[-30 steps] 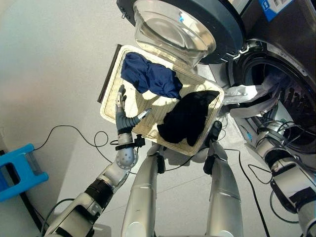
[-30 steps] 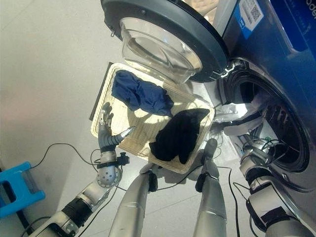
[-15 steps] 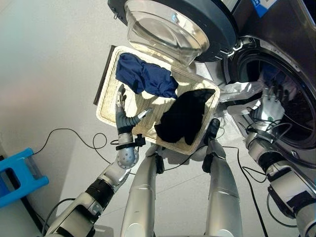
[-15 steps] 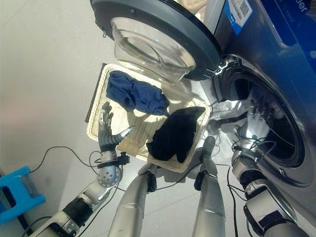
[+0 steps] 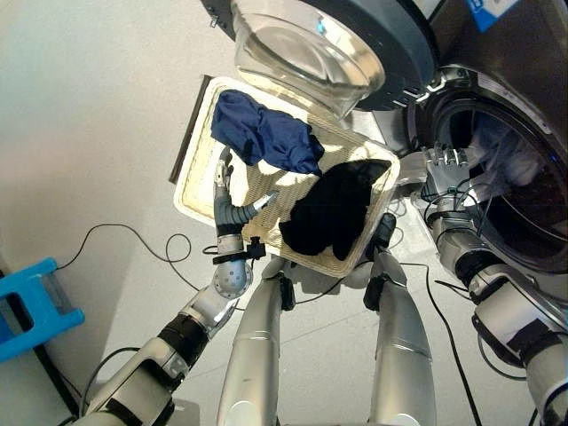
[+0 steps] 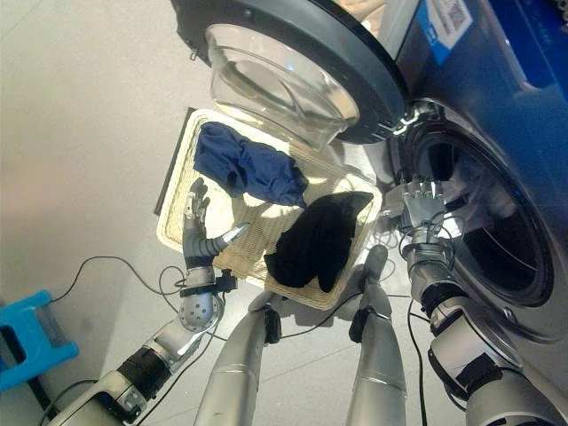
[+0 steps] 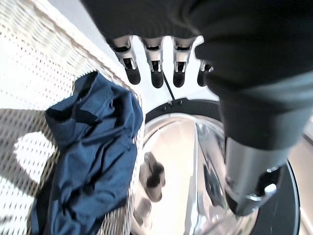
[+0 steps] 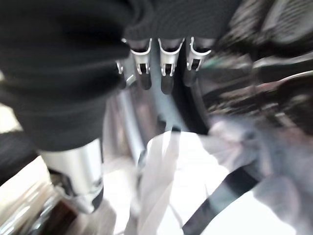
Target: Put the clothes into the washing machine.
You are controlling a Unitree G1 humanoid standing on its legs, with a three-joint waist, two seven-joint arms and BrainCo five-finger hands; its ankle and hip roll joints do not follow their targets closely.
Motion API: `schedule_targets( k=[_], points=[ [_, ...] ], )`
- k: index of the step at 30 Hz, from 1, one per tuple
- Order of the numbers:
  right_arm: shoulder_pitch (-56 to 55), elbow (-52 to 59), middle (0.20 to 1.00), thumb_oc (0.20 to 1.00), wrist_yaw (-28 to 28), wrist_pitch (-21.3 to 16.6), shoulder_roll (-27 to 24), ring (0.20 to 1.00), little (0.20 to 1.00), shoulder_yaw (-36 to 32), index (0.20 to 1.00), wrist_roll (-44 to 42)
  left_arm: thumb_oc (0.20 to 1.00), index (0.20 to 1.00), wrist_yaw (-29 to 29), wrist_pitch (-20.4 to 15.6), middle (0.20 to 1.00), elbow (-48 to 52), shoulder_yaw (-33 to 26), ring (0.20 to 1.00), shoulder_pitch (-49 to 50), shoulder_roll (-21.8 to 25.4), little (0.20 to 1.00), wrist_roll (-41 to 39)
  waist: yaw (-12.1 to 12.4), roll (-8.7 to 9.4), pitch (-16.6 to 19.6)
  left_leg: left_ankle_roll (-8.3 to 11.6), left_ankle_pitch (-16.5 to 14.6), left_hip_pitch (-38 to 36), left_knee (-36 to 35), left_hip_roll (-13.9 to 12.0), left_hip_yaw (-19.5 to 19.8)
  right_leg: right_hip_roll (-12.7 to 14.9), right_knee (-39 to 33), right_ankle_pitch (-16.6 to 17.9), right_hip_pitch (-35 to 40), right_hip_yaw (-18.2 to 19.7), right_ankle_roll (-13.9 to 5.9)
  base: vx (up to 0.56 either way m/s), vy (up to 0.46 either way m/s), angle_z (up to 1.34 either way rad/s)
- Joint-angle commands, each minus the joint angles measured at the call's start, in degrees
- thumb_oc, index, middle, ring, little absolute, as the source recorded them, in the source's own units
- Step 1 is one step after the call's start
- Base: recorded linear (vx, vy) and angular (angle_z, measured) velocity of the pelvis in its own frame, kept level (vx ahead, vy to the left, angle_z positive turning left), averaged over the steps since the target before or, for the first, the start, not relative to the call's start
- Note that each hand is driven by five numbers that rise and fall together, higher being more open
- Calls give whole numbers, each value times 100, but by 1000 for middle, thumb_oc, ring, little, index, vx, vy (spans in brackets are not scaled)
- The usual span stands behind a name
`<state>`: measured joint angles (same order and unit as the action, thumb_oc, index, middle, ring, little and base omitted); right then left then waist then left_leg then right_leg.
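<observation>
A white garment (image 5: 524, 164) lies partly in the washer (image 5: 510, 191) drum and hangs out over its rim, while a blue one (image 5: 264, 135) and a black one (image 5: 333, 213) lie in the basket (image 5: 197, 191) on the floor under the open door (image 5: 337, 40). The right hand (image 5: 448, 169) hangs at the drum's mouth with fingers straight, holding nothing, and the left hand (image 5: 227, 197) is open too, poised over the basket's near edge beside the blue garment. I judge the white garment not yet fully loaded and the step in hand still at the drum's mouth: the right hand must get the part that hangs out into the drum.
</observation>
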<state>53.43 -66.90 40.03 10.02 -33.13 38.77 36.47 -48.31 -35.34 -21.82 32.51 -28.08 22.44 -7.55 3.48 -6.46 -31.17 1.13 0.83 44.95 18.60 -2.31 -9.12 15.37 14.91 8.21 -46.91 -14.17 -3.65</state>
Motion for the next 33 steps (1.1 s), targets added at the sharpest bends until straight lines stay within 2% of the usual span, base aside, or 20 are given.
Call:
schedule_targets(
  k=[1, 6, 13, 14, 15, 19, 20, 29, 30, 31, 33],
  points=[
    [161, -156, 1000, 1000, -599, 84, -480, 1000, 1000, 230, 1000, 484, 1000, 1000, 67, -287, 1000, 189, -51, 1000, -6, -80, 1000, 173, 110, -250, 137, 124, -171, 246, -6, 293, -196, -17, 625, -310, -377, -436, -483, 12, -21, 4],
    [234, -234, 1000, 1000, -981, 85, -547, 1000, 1000, 345, 1000, 1043, 1000, 1000, 113, -337, 1000, 263, -123, 1000, -11, -82, 1000, 174, 144, -288, 137, 134, -126, 361, -21, 298, -189, 3, 647, -292, -510, -427, -502, 5, -20, 7],
    [432, -331, 1000, 1000, -2127, 84, -710, 1000, 1000, 583, 1000, 1861, 1000, 1000, 127, -449, 1000, 541, -137, 1000, -19, -24, 1000, 71, 176, -400, 137, 188, -30, 653, -42, 327, -165, 38, 618, -174, -852, -347, -514, -4, -2, 1],
    [434, -332, 1000, 1000, -2148, 82, -712, 1000, 1000, 583, 1000, 1866, 1000, 1000, 131, -449, 1000, 549, -140, 1000, -15, -25, 1000, 73, 177, -402, 137, 189, -29, 659, -43, 328, -165, 39, 620, -173, -861, -345, -514, 0, 0, 0],
    [482, -410, 1000, 1000, -2632, 239, -752, 1000, 1000, 612, 1000, 1913, 1000, 1000, 175, -448, 1000, 665, -192, 1000, 20, -35, 1000, 85, 200, -454, 137, 210, 5, 761, -47, 335, -177, 55, 647, -156, -994, -331, -521, 0, 0, 0],
    [478, -543, 1000, 1000, -2901, 601, -775, 1000, 1000, 556, 1000, 1731, 1000, 1000, 112, -398, 1000, 735, -211, 1000, 40, -52, 1000, 123, 209, -493, 137, 223, 36, 842, -55, 330, -176, 74, 637, -128, -1083, -299, -520, -1, 3, -1],
    [525, -669, 1000, 1000, -3110, 920, -821, 1000, 1000, 471, 1000, 1699, 1000, 1000, 79, -399, 1000, 786, -240, 1000, 85, -70, 1000, 154, 223, -532, 137, 239, 59, 898, -68, 342, -161, 74, 612, -101, -1150, -265, -522, 0, 0, 0],
    [546, -735, 1000, 1000, -3222, 1065, -862, 1000, 1000, 426, 1000, 1746, 1000, 1000, 67, -414, 1000, 830, -253, 1000, 123, -63, 1000, 173, 238, -560, 137, 245, 74, 928, -78, 350, -156, 80, 606, -86, -1186, -259, -528, -2, 0, 2],
    [633, -927, 1000, 1000, -3492, 1631, -1143, 1000, 1000, 312, 1000, 1777, 1000, 1000, 133, -397, 1000, 1156, -381, 1000, 296, 50, 1000, 127, 301, -656, 137, 263, 126, 1001, -141, 359, -154, 119, 598, -53, -1294, -265, -550, 0, 0, 0],
    [651, -983, 1000, 1000, -3380, 1885, -1231, 1000, 1000, 254, 1000, 1973, 1000, 1000, 104, -297, 1000, 1333, -375, 1000, 376, 70, 1000, 165, 302, -671, 137, 270, 136, 1033, -158, 347, -147, 108, 611, -45, -1343, -255, -546, 0, 0, 0],
    [668, -981, 1000, 1000, -3251, 1970, -1279, 1000, 1000, 232, 1000, 2030, 1000, 1000, 134, -272, 1000, 1376, -387, 1000, 400, 82, 1000, 145, 305, -674, 137, 272, 130, 1037, -157, 350, -145, 106, 606, -48, -1345, -255, -547, 0, 0, 0]
  ],
)
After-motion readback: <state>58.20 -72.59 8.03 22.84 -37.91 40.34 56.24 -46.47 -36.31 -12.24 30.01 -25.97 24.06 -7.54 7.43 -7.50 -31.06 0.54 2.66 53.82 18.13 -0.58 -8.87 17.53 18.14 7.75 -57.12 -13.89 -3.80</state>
